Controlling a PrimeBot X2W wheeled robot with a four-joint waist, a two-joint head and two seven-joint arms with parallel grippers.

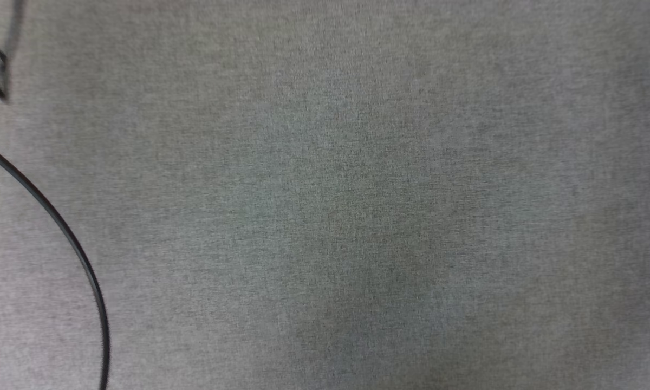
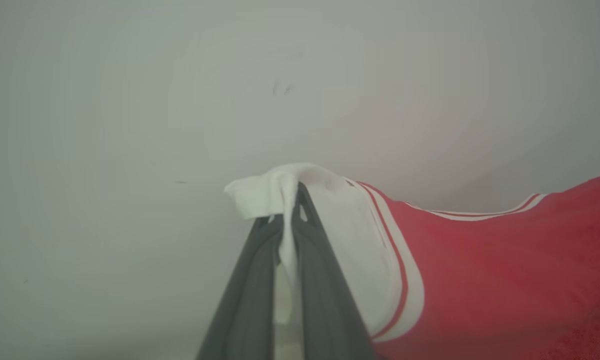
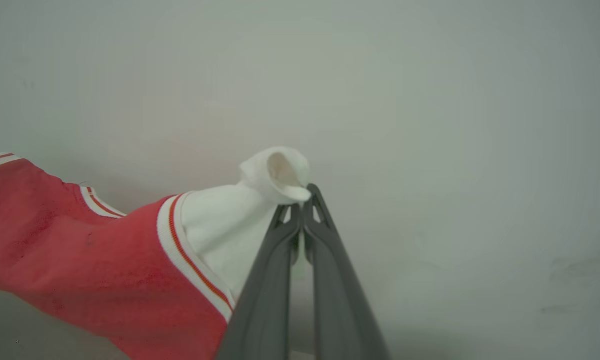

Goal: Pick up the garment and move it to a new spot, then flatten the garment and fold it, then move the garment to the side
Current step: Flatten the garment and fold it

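Grey woven cloth covers the surface [image 1: 357, 189] in the head view. At its far left lie two dark cable pieces: one long cable [image 1: 70, 238] curving down to the bottom edge, and one short loop [image 1: 0, 70] near the top corner, blurred and cut off by the frame.

In the left wrist view a pale, blurred backdrop takes up the left side; whether it is a wall or a tabletop cannot be told. In the middle, the left pincer [image 2: 296, 192] is clenched on a bunched white sleeve [image 2: 350, 235], a fold of it squeezed between the two dark fingers. To the right of the sleeve comes the striped trim, then the red body of the one shirt [image 2: 480, 270], which stretches away and is cut off by the right edge.

In the right wrist view the shirt [image 3: 80, 250] enters from the left edge, red and slightly sagging, its lower part cut off at the bottom. Next comes the striped trim, then a second white sleeve [image 3: 225, 225]. The right pincer [image 3: 305, 197] is clamped tight on that sleeve's rolled tip. Right of it is more plain, pale backdrop with faint marks too soft to make out.
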